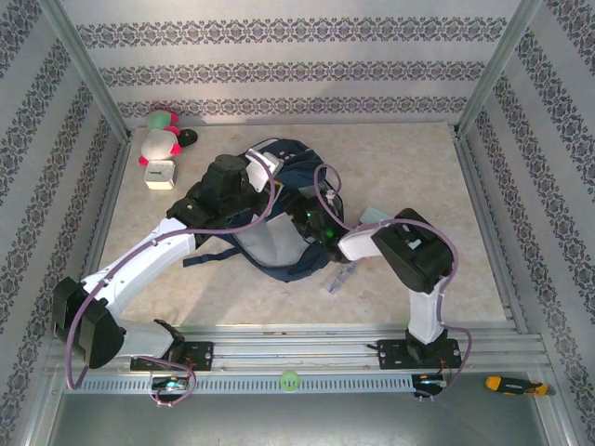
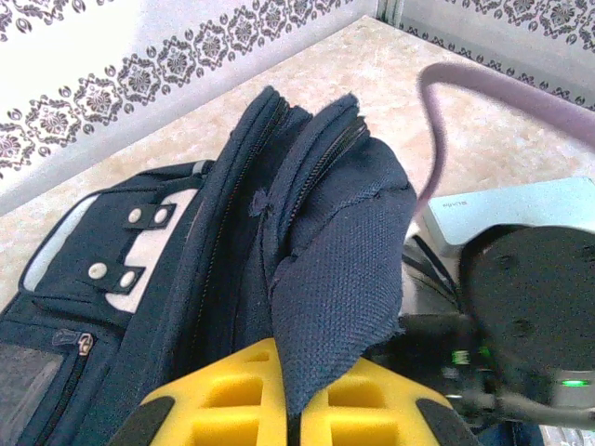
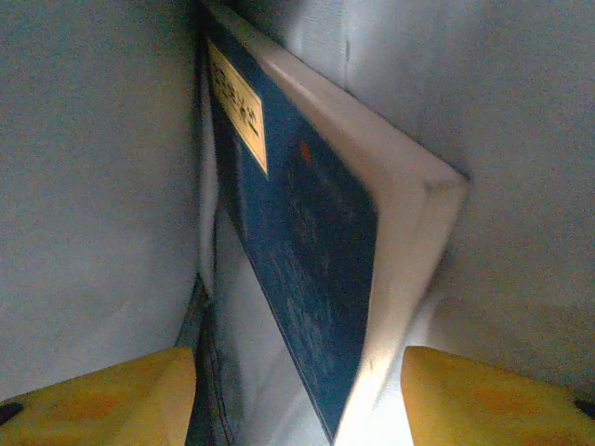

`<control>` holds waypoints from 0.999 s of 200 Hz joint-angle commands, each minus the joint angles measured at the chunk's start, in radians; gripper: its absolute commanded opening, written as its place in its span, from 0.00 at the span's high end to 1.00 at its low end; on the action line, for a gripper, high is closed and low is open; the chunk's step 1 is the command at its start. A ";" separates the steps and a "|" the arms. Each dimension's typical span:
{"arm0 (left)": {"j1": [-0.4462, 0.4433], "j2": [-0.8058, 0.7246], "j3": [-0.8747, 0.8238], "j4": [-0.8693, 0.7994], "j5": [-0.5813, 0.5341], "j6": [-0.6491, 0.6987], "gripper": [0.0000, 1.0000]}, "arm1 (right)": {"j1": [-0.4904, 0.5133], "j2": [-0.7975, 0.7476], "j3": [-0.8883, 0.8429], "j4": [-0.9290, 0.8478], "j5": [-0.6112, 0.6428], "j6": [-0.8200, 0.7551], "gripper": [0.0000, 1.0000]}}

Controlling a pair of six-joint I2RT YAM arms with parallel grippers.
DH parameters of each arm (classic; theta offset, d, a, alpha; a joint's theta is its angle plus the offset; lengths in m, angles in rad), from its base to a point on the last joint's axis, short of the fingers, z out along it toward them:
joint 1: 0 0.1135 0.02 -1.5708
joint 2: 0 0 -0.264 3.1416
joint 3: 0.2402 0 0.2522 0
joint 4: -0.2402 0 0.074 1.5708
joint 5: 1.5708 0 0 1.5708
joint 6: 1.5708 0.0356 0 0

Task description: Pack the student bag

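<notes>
Right gripper (image 3: 297, 409) sits jaws apart inside the student bag (image 1: 270, 251) mid-table, clear of the blue book (image 3: 307, 251) propped against its lining, left gripper (image 2: 296, 409) clenched on the opening flap, so one item's in, pale box (image 1: 376, 216) beside the bag likely left.

the top external view looks down from high on the near side of the student bag (image 1: 290, 160), holding the whole table (image 1: 418, 177) with the student bag at its middle. the left wrist view sits close over the student bag's open rim, facing a patterned wall (image 2: 112, 74) beyond it. the right wrist view looks from inside the student bag, very near a blue book (image 3: 297, 232). top and left wrist views share that rim and the right arm (image 2: 530, 297) beside it.
</notes>
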State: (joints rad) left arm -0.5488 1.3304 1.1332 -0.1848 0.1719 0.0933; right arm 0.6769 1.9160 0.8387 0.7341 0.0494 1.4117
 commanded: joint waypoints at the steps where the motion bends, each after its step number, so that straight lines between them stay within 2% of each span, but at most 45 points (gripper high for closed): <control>1: -0.008 -0.025 -0.007 0.138 -0.017 0.013 1.00 | 0.002 -0.089 -0.108 -0.073 -0.009 0.007 0.39; 52: -0.009 -0.007 -0.074 0.114 0.003 0.021 1.00 | 0.003 -0.428 -0.299 -0.175 -0.063 -0.084 0.39; 76: -0.013 -0.010 -0.157 0.136 0.048 0.020 1.00 | -0.002 -0.647 -0.295 -0.404 -0.035 -0.198 0.40; 97: -0.023 0.007 -0.206 0.130 0.108 0.028 0.94 | -0.013 -0.802 -0.248 -0.581 -0.003 -0.366 0.39; 120: -0.042 0.060 -0.237 0.122 0.166 0.026 0.89 | -0.061 -0.871 -0.172 -0.702 -0.081 -0.541 0.38; 144: -0.061 0.129 -0.234 0.107 0.189 0.008 0.88 | -0.123 -0.874 -0.120 -0.770 -0.203 -0.613 0.38; 156: -0.063 0.149 -0.225 0.094 0.220 -0.003 0.77 | -0.143 -0.867 -0.103 -0.776 -0.266 -0.669 0.38; 168: -0.063 0.143 -0.217 0.087 0.238 -0.032 0.51 | -0.153 -0.856 -0.072 -0.798 -0.321 -0.773 0.38; 175: -0.063 0.126 -0.214 0.087 0.243 -0.053 0.42 | -0.152 -0.848 -0.043 -0.831 -0.350 -0.852 0.37; 186: -0.055 0.089 -0.213 0.095 0.231 -0.099 0.32 | -0.146 -0.832 0.008 -0.903 -0.401 -0.997 0.35; 200: -0.027 0.025 -0.219 0.103 0.217 -0.168 0.26 | -0.120 -0.804 0.078 -1.021 -0.415 -1.211 0.32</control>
State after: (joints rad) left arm -0.6056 1.4597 0.9012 -0.1070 0.3912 0.0433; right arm 0.5293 1.0824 0.7925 -0.0921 -0.2462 0.6060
